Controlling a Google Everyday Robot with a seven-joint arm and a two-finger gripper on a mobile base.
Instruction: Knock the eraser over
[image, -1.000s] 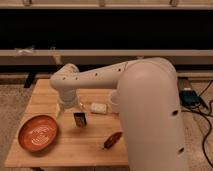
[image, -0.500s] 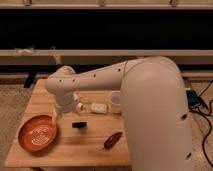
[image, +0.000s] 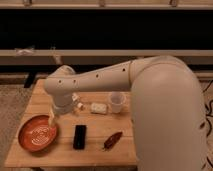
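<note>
Eraser (image: 79, 136) lies flat, lower centre, long axis toward camera. Gripper (image: 53, 119) just upper-left of it, above orange plate (image: 25, 141); fingers open.

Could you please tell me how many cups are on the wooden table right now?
1: a pale cup right of the white block. The arm may hide more. The end effector is by the orange plate.

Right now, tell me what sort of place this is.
Probably an indoor lab or office test area: a small wooden table of props, an orange plate, a dark window wall behind. The gripper hangs near the eraser.
</note>
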